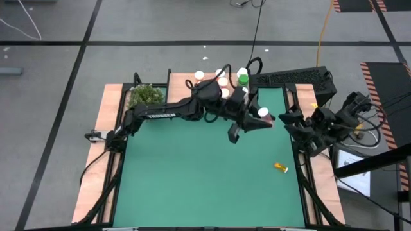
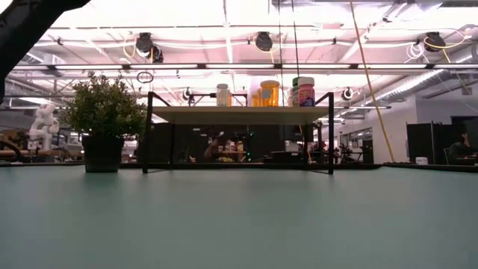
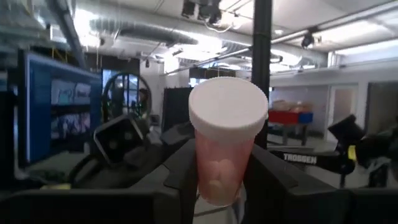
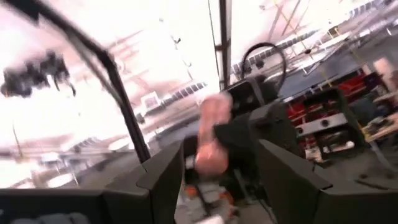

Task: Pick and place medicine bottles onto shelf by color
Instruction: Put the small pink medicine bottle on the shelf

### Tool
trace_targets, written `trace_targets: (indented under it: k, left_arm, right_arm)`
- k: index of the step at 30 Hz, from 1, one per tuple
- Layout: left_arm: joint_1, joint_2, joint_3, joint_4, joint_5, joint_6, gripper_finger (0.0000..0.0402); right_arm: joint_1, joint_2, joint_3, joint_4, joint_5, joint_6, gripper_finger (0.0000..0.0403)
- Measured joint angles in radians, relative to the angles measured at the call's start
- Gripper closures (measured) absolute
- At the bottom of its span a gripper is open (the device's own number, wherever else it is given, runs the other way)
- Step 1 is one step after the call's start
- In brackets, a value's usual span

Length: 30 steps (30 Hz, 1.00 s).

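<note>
Pink bottle point(image 3: 222, 146) with white cap sits clamped upright between the left claw point(image 1: 261, 117) fingers, filling the left wrist view; from overhead that claw is held above the right-centre of the green desk mat point(image 1: 192, 173), just short of the right claw point(image 1: 284, 119). Right claw faces it at the mat's right edge; its fingers point(image 4: 286, 168) are spread apart with nothing between them, the pink bottle showing beyond in the other claw. One orange bottle point(image 1: 280, 167) lies on its side on the mat, near right, well apart from both claws. Shelf point(image 2: 239, 114) stands at the far edge with several bottles on top: white, orange, and a bigger green-capped one point(image 2: 305, 91). Potted plant point(image 2: 103, 119) stands left of the shelf.
</note>
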Motion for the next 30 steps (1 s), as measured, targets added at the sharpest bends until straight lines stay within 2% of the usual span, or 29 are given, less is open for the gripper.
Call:
trace_targets:
  k: [7,13,19,22,30]
  left_arm:
    - [-0.023,0.001,0.000,0.003,-0.022,0.161,0.0289]
    - [-0.024,0.001,0.000,0.003,-0.027,0.208,0.0289]
    - [-0.023,0.001,0.000,0.001,-0.027,0.214,0.0289]
    - [-0.023,0.001,0.000,0.001,-0.027,0.214,0.0289]
    - [-0.025,0.001,0.000,-0.028,-0.030,0.278,0.0289]
  right_arm:
    - [-0.077,0.026,0.000,-0.017,-0.136,0.226,0.0206]
    - [-0.122,0.042,0.000,-0.030,-0.183,0.328,0.0201]
    - [-0.173,0.056,0.000,-0.032,-0.281,0.405,0.0144]
    - [-0.205,0.060,0.000,-0.033,-0.294,0.435,0.0125]
    - [-0.286,0.063,0.000,-0.040,-0.401,0.507,0.0155]
